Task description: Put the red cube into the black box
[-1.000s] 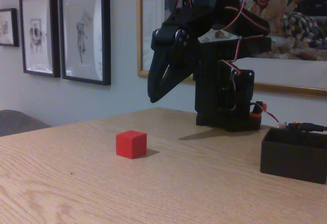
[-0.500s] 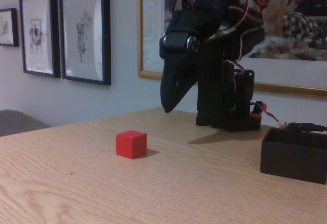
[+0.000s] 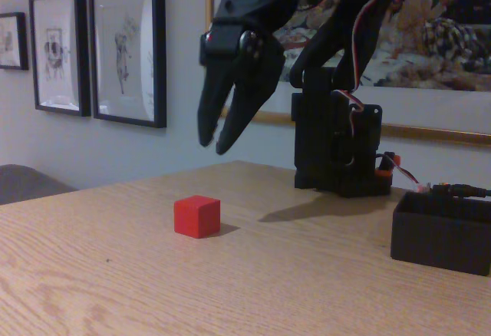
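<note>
In the fixed view, the red cube [image 3: 197,215] sits on the pale wooden worktop [image 3: 115,275], left of the middle of the picture, resting flat with one corner edge turned toward the camera and a small shadow on its right side. The black pincer [image 3: 214,145] hangs in the air above the cube, well clear of it and a touch to its right, its two dark fingers [image 3: 209,110] pointing down and slightly to the left. The fingers stand a little apart, with a narrow wedge of wall showing between them and their tips close together; nothing is held between them. Behind the pincer the black arm [image 3: 337,21] bends up and over from its tall black base [image 3: 335,148], which stands on the far side of the worktop, with red and white wires looping along the upper joints and a small orange-red part [image 3: 386,163] low at the base's right side. The black box [image 3: 443,231] stands at the right edge of the picture, on the worktop, well apart from the cube and nearer the camera than the base; its inside cannot be seen from this low angle. On the wall behind hang black-framed drawings [image 3: 126,51] at the left and a large gold-framed painting [image 3: 430,44] behind the arm.
</note>
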Controlling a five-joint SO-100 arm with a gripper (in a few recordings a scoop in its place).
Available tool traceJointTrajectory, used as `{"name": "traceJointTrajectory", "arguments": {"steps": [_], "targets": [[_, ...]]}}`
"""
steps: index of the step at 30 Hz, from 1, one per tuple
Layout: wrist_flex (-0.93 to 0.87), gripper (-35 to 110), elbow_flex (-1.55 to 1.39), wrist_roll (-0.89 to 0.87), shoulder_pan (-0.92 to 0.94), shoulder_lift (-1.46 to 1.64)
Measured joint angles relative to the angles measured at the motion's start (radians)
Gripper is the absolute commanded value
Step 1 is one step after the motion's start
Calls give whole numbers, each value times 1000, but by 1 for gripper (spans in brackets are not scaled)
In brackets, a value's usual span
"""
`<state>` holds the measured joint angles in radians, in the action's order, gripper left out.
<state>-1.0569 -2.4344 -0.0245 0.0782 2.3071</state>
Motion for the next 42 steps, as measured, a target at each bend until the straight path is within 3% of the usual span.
{"name": "traceJointTrajectory", "arguments": {"steps": [16,42], "targets": [[23,29,112,-29,-9,-324],[101,22,173,-49,8,-548]]}}
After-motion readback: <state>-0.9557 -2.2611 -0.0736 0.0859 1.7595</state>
